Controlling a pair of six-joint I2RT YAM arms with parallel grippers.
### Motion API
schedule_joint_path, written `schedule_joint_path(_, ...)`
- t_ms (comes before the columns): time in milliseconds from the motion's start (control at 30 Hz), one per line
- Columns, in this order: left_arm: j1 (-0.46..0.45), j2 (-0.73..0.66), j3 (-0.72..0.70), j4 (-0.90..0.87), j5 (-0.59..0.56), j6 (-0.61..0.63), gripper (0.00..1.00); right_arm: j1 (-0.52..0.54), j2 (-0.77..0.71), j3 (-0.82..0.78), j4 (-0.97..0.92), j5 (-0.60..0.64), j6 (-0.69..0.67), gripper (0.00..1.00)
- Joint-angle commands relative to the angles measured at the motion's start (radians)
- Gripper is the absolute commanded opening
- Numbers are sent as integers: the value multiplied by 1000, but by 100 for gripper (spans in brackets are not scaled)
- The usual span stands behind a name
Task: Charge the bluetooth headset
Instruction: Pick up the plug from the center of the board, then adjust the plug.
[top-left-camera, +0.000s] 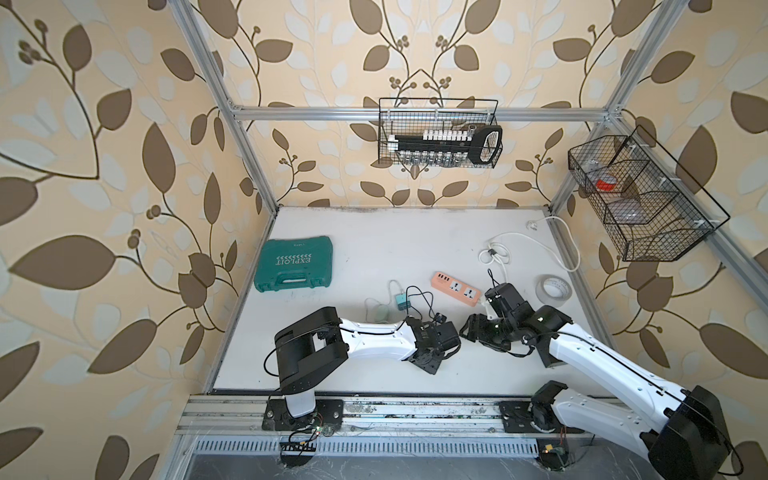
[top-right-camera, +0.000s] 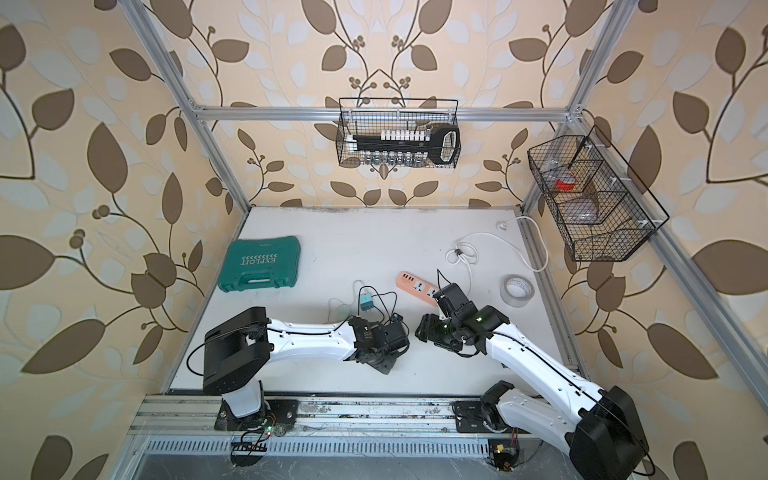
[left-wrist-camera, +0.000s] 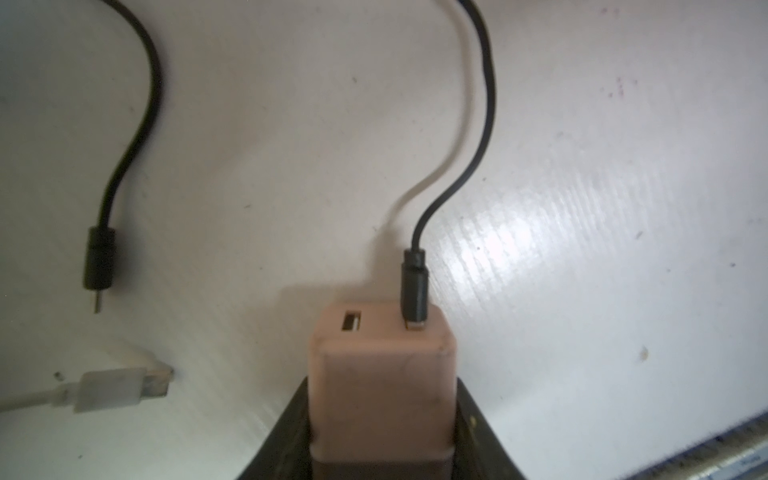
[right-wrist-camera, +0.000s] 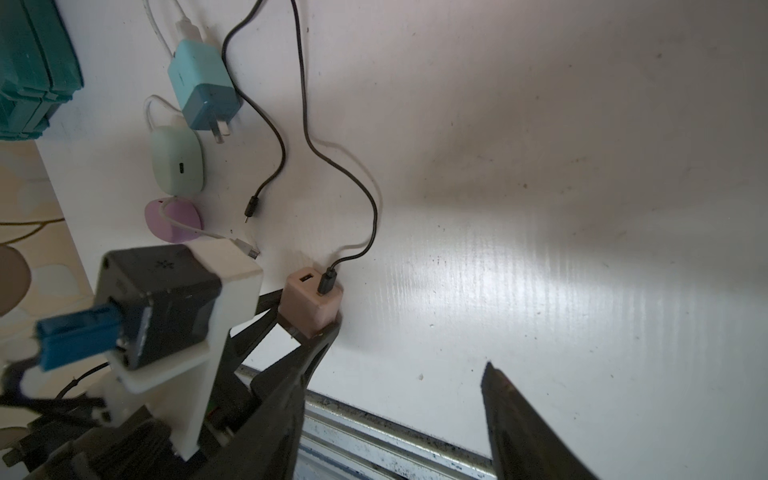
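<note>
Left end effector (left-wrist-camera: 381, 380): is clamping, as far as this close view shows, the pinkish-beige cube-shaped plastic USB charger (left-wrist-camera: 380, 345) by two sides, over the white tabletop (left-wrist-camera: 582, 166).
Right end effector (right-wrist-camera: 386, 374): is hanging wide open, holding nothing, just beside it.
Black cable (left-wrist-camera: 415, 282): is sitting plugged into one charger port; its small free plug (left-wrist-camera: 99, 266) is lying loose.
Headset: the mint-green pebble-shaped case (right-wrist-camera: 178, 166) is lying unconnected near a teal wall charger (right-wrist-camera: 203, 87).
Progress: early; charger is waiting to go into the salmon plastic power strip (top-left-camera: 457, 287), free plug into the case.
</note>
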Motion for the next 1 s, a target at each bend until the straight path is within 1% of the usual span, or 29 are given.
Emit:
schedule_joint_path(0,-9,-122,-16,-1,-71,23,29,-4,-38,24,-5,-15,-25,69)
schedule_joint_path(167,-9,-282,-69,1,-145,48,30,-4,-72,59,12,-72,-57,69)
schedule_joint_path(333,-9,-470,-133,26,-201,112,29,-1,-105,77,61,-144,-101,69)
schedule_joint_path(400,-9,-528,-148,28,-217,131,29,-2,-114,79,100,-193,-110,69)
schedule_joint_path(467,-9,-574,-158,29,-225,152,29,1,-119,83,152,-267,-111,68)
schedule_joint_path(567,-10,-603,-158,18,-236,159,29,28,-106,108,192,-315,-122,65)
schedule_joint_path(667,-14,-610,-157,16,-251,157,29,67,-72,149,192,-316,-143,63)
schedule_joint_path(800,-34,-608,-150,19,-275,161,30,85,-21,175,211,-348,-139,62)
schedule_joint_path(967,-62,-598,-136,24,-292,169,30,115,34,184,258,-360,-114,62)
